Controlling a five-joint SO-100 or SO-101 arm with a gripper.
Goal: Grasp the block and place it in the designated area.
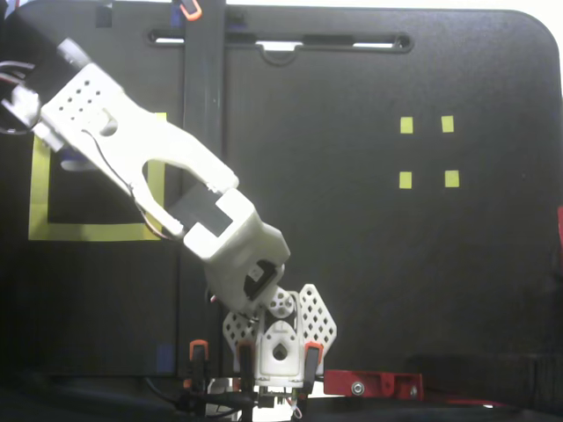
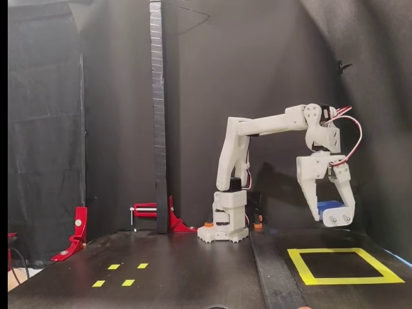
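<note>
Gripping the small blue block (image 2: 329,206), the hand (image 2: 333,219) hangs above the yellow-taped designated area (image 2: 302,265).

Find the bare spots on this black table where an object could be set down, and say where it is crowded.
Free: inside the yellow tape frame, under the raised gripper holding the block; also between the arm base and four small yellow squares. Crowded: around the base and red clamps.

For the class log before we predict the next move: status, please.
Pincer shut on blue block, held above the table. Yellow frame below, block not yet down. Nothing in the way.
</note>
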